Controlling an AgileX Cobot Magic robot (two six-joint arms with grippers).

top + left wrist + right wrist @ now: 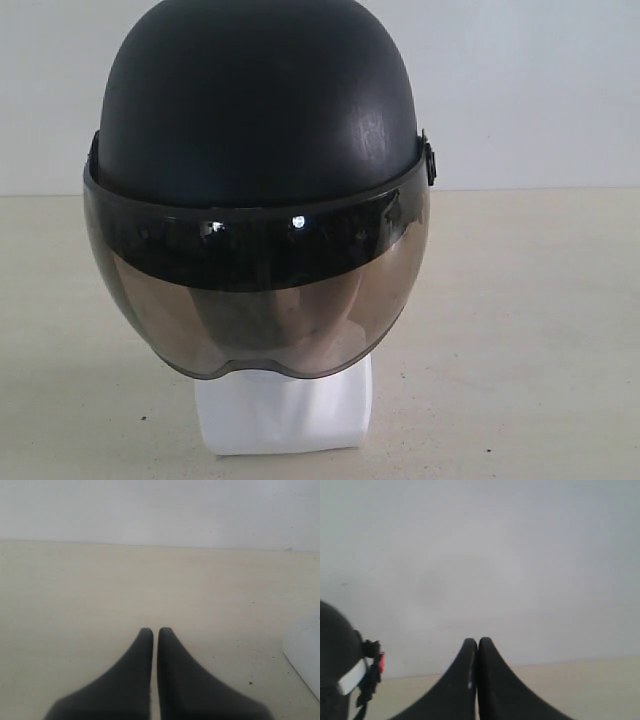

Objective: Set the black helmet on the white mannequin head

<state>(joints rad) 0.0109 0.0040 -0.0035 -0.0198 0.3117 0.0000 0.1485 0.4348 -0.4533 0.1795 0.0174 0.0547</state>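
The black helmet (255, 110) sits on the white mannequin head, its smoky visor (260, 300) hanging down over the face. Only the head's white base (285, 415) shows below the visor. Neither gripper appears in the exterior view. In the left wrist view my left gripper (155, 630) is shut and empty above the bare table, with a corner of the white base (306, 655) off to one side. In the right wrist view my right gripper (478, 641) is shut and empty, and the helmet's side (337, 645) with its strap and red buckle (380, 662) lies apart from it.
The beige table (530, 330) stretches around the mannequin base, and a plain white wall (540, 90) stands behind it.
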